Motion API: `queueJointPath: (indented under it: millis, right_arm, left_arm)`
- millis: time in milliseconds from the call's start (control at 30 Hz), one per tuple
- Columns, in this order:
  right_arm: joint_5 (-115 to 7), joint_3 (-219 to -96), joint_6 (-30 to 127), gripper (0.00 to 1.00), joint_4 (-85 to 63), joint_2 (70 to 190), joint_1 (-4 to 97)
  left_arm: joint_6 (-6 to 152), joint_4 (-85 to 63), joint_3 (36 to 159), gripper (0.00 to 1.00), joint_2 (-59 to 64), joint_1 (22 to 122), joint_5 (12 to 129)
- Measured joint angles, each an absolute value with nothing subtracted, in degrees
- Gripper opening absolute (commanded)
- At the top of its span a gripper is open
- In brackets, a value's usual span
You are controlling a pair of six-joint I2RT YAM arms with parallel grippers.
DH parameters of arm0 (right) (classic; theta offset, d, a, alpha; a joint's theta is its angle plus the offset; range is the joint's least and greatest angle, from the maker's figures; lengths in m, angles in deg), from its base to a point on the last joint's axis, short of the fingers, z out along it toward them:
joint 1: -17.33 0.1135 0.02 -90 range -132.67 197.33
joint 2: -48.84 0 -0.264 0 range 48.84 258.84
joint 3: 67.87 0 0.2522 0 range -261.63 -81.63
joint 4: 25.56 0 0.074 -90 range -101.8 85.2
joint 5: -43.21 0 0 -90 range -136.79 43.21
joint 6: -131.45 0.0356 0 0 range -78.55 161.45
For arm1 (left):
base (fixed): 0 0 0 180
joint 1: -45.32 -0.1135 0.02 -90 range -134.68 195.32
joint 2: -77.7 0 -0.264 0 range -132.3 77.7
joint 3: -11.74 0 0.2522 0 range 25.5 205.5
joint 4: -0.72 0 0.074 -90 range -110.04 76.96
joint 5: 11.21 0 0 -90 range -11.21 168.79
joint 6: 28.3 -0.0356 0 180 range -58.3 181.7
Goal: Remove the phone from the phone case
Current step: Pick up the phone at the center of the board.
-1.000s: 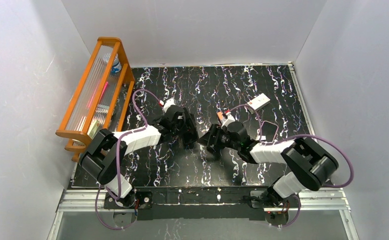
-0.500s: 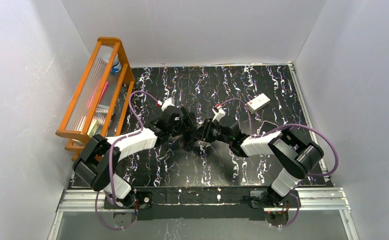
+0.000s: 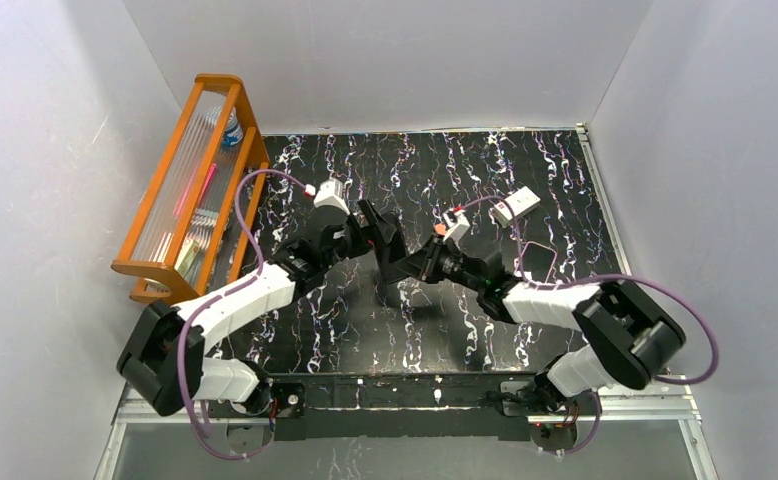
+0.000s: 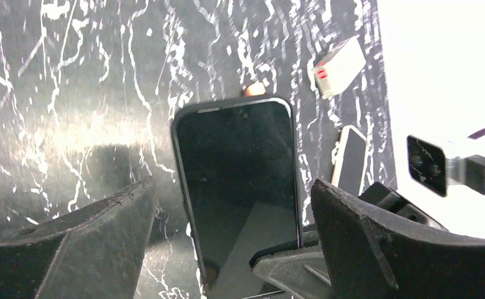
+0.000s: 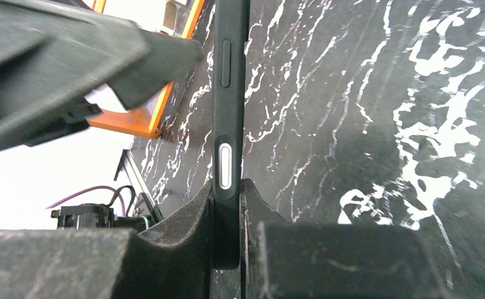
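A dark phone [image 4: 234,162] in a black phone case [image 5: 229,93] is held up off the table, its screen facing the left wrist camera. My right gripper [image 5: 227,193] is shut on its lower edge, one finger on each face. My left gripper [image 4: 234,237] is open, with its fingers [image 4: 103,230] spread wide on either side of the phone and not touching it. In the top view the two grippers meet above the table's middle, the left gripper [image 3: 380,235] just beyond the right gripper [image 3: 407,268].
A flat dark thing with a pale rim [image 3: 537,262] lies on the black marbled table [image 3: 365,330] at the right. A small white box with a red label [image 3: 517,205] lies behind it. An orange rack [image 3: 190,180] stands along the left edge.
My right gripper has closed on the phone's edge. My left gripper has opened wider around the phone, and both grippers have risen higher above the table.
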State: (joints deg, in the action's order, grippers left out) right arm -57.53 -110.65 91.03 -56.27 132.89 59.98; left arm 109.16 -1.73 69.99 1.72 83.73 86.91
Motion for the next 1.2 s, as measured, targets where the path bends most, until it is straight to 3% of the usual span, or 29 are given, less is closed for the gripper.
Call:
queueJointPath:
  millis: [367,867,967,1200]
  right_arm:
    - [-68.8,-101.0,93.4,0.01,-59.7,120.5,47.5]
    - [-89.1,-99.4,100.2,0.01,-73.4,114.9,39.9]
    - [-91.8,-99.5,101.3,0.01,-75.4,115.1,39.9]
    - [-94.6,-100.0,102.7,0.01,-78.1,117.5,39.9]
  left_arm:
    - [102.8,8.5,66.1,0.96,7.9,83.5,82.5]
    - [107.0,27.6,65.4,0.84,3.7,82.0,59.1]
    - [108.7,30.6,65.4,0.73,2.6,81.4,55.9]
    - [112.9,36.1,65.4,0.25,-1.4,81.3,50.1]
